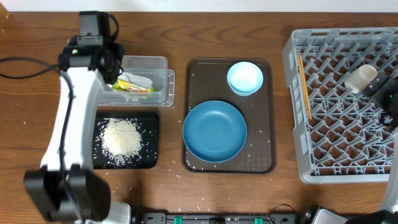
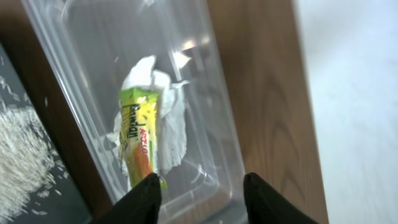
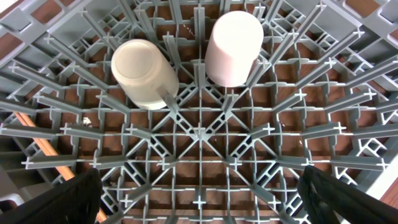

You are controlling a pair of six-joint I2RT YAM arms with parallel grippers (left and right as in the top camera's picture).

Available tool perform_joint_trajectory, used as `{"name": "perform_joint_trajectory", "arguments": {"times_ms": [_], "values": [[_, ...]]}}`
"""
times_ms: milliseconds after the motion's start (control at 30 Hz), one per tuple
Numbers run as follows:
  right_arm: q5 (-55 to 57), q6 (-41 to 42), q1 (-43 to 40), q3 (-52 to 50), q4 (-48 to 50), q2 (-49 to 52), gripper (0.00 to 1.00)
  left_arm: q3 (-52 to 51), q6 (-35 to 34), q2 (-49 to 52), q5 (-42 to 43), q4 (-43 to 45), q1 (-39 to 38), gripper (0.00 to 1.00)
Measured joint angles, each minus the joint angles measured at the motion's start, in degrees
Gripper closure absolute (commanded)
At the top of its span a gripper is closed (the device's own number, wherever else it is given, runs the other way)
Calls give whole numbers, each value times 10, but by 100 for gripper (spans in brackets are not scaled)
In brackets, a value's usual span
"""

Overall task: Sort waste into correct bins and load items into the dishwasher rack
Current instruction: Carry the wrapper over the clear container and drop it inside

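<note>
L gripper (image 2: 202,202) spread, empty, just above clear container (image 2: 93,50). Tissue+wrapper (image 2: 152,124) lies inside container, so drop looks done. R gripper (image 3: 205,208) also spread, far right of container, over rack (image 3: 199,132).

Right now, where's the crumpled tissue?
Overhead view, left side: the tissue lies inside the clear container, just behind the black tray holding the rice.

Even, diffuse light; shadows on the tabletop (image 1: 280,31) are soft. Left wrist view slightly blurred, with white glare spots on the clear container (image 2: 99,43). Right wrist view sharp across the rack (image 3: 199,134), lines bowing toward the edges.
</note>
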Motion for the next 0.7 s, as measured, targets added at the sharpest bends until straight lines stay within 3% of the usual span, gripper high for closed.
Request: {"name": "perform_joint_trajectory", "arguments": {"times_ms": [400, 700], "values": [[0, 0, 0, 0, 0, 0, 1, 0, 212, -187, 33, -97, 0, 49], [0, 0, 0, 0, 0, 0, 1, -56, 290, -283, 70, -162, 0, 48]]}}
